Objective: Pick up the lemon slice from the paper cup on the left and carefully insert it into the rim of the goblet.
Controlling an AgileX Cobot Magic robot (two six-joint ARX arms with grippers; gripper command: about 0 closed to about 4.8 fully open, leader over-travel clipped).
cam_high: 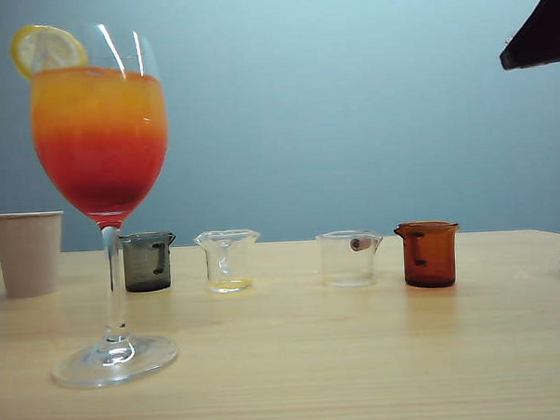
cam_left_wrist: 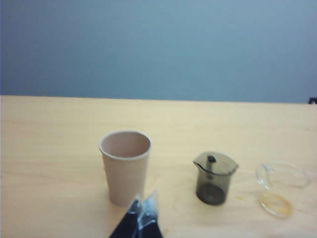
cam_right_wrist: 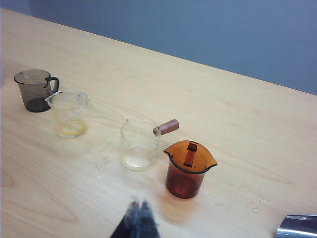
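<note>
Lemon slice seated on goblet rim, exterior view upper left.
Left tool closed, empty, near paper cup; right tool closed, empty, above counter.

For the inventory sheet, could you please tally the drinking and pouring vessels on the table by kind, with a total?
Goblet: 1, the goblet, with the lemon slice on its rim
Paper cup: 1, the paper cup
Small beakers: 4, the dark grey beaker, yellow-stained clear beaker, clear beaker, amber beaker
Total: 6 vessels
</note>
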